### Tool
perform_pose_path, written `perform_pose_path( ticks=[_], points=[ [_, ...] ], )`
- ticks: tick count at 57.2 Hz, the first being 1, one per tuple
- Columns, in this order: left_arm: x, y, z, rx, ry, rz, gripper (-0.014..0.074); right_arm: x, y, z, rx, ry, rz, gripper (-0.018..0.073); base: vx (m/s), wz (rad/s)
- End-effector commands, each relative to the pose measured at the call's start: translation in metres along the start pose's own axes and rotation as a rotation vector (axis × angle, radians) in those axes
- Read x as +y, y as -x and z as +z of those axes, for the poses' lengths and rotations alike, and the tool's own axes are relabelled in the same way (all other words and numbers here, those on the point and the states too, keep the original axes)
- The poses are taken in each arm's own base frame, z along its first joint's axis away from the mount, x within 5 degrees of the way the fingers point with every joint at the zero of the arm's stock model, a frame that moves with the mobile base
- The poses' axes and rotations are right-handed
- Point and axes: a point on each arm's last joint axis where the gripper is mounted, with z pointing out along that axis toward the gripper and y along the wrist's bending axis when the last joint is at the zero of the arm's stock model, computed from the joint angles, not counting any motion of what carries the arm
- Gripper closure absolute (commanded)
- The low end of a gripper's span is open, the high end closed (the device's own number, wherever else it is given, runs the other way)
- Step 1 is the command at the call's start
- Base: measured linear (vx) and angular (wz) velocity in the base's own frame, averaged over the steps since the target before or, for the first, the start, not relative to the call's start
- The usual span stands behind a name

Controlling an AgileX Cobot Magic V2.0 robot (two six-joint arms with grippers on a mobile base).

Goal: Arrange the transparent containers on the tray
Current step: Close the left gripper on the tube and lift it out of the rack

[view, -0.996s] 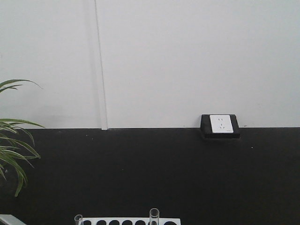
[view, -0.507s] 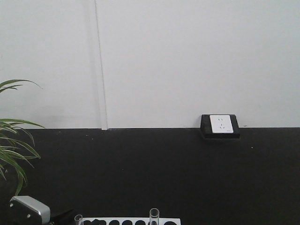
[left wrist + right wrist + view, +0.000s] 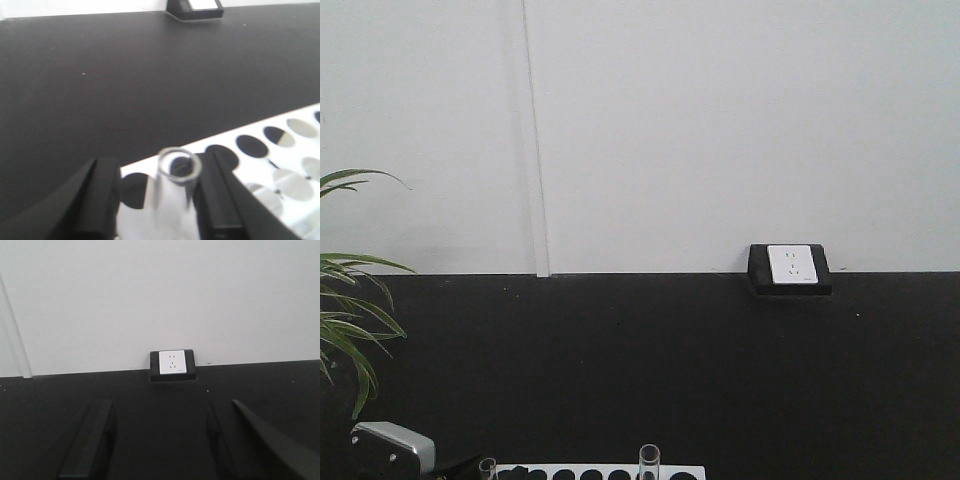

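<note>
Two tubes stand upright in the white rack (image 3: pixel 295 150), the right tube (image 3: pixel 648 462) alone, the left tube (image 3: pixel 175 187) between my open left jaws so that closing grips it for the unseen tray, while my right jaws hang open, empty.

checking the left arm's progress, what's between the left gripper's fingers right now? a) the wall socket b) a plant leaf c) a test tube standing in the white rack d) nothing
c: the left wrist view shows the rim of a test tube standing in the white rack, between the spread fingers of the left gripper.
</note>
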Motion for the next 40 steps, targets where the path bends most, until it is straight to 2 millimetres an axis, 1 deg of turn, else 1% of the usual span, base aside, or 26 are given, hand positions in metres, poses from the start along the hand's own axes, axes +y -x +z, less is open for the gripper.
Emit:
perform_pose_path(
  ticks=[1, 26, 40],
  points=[
    [-0.004, 0.021, -0.001, -0.134, -0.020, -0.020, 0.0238, 0.000, 0.018, -0.002, -0.108, 0.001, -0.013, 0.0086, 0.00, 0.00],
    [-0.005, 0.021, -0.001, -0.141, -0.025, -0.017, 0.0417, 0.000, 0.018, -0.002, -0.108, 0.001, -0.013, 0.0086, 0.00, 0.00],
    [-0.008, 0.034, -0.008, -0.215, -0.044, -0.013, 0.0480, 0.000, 0.018, -0.002, -0.108, 0.001, -0.013, 0.0086, 0.00, 0.00]
  ],
)
